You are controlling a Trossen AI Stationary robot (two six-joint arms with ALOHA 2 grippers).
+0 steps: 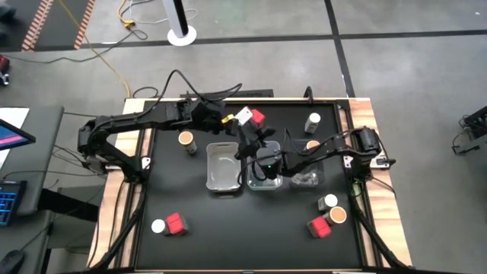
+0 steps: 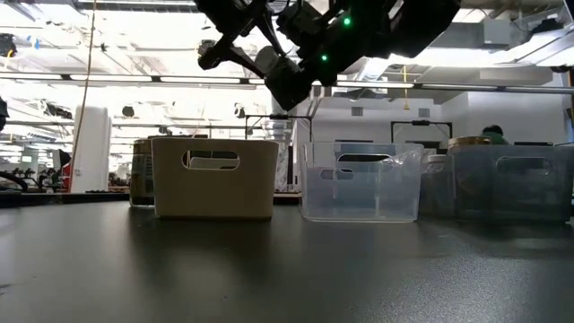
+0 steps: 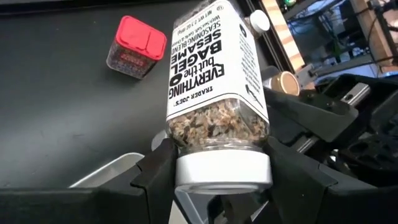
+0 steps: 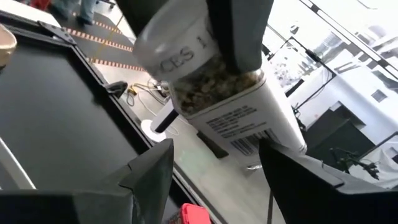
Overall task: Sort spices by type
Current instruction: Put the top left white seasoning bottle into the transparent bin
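left jaws [image 3: 217,180] clamped on white-lidded seasoning jar [image 3: 217,81], right jaws [image 4: 214,171] apart beside it, above trays [image 1: 221,185]

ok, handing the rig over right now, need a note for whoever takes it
Left gripper: jaws shut on the bagel-seasoning jar, gripped at its white lid, lifted off the table.
Right gripper: jaws open, close under that jar, holding nothing.
Done: one tan-lidded jar in the right-hand tray; beige tray looks empty.
Left: everything else. Loose on the table are the red box, the other tan-lidded jars and others near the corners.
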